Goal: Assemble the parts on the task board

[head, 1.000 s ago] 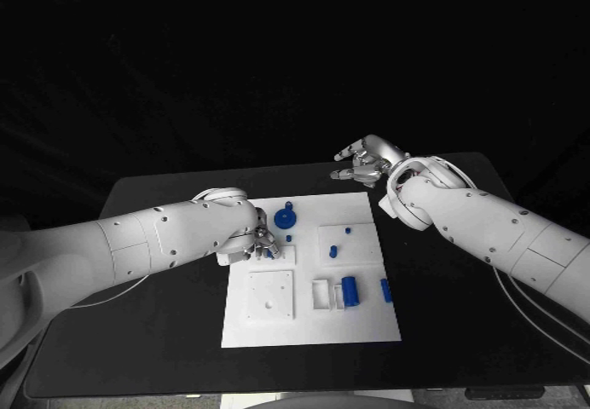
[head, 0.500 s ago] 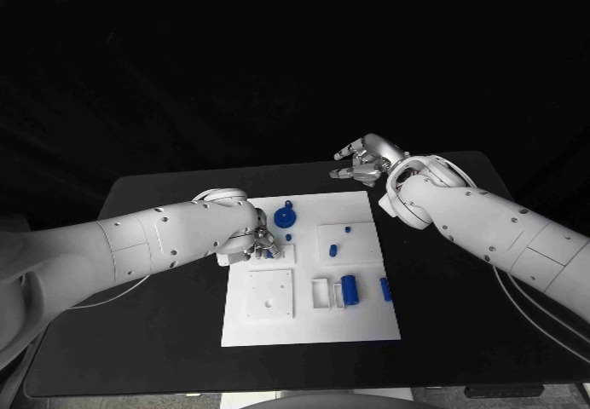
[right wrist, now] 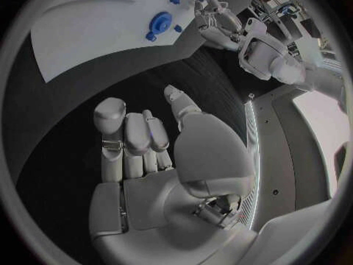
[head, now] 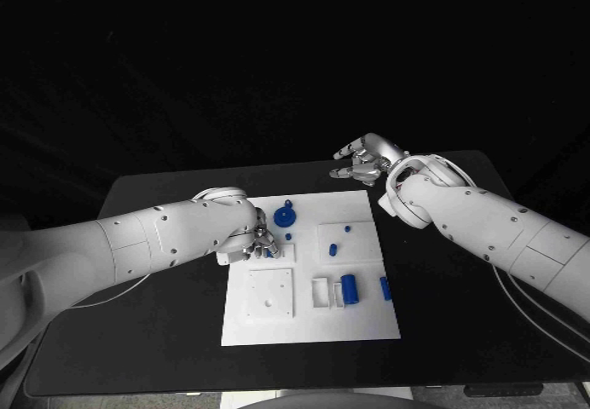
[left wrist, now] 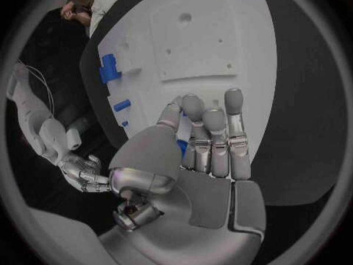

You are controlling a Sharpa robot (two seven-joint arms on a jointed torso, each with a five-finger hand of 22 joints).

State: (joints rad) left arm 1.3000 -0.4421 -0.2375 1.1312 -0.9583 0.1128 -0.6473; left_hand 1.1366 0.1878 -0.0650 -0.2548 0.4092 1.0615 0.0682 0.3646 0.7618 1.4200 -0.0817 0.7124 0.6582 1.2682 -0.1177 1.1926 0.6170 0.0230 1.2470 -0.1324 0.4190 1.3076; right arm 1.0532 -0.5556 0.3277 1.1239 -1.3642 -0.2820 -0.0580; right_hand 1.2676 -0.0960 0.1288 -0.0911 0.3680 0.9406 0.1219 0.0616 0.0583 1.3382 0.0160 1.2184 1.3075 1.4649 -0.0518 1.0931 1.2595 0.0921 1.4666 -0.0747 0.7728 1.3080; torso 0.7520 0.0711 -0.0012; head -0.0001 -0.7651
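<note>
The white task board (head: 365,323) lies mid-table. My left hand (head: 256,239) hovers over the board's left back part, at a small white block (head: 286,252). It pinches a small blue part (left wrist: 181,149) between thumb and fingers. A round blue part (head: 286,218) sits just behind that hand, also in the right wrist view as the round blue part (right wrist: 157,22). A blue oval part (head: 332,250), a blue cylinder (head: 350,290) and a blue bar (head: 386,290) lie further right. My right hand (head: 364,161) hangs raised beyond the board's back right corner, fingers curled in, with nothing seen in it.
A square white plate (head: 272,295) with small holes rests on the board's front left. A white holder (head: 325,294) stands beside the cylinder. Black table (head: 147,324) runs around the board on all sides.
The left hand has shifted only slightly over the small white block. The right hand has stayed where it was.
</note>
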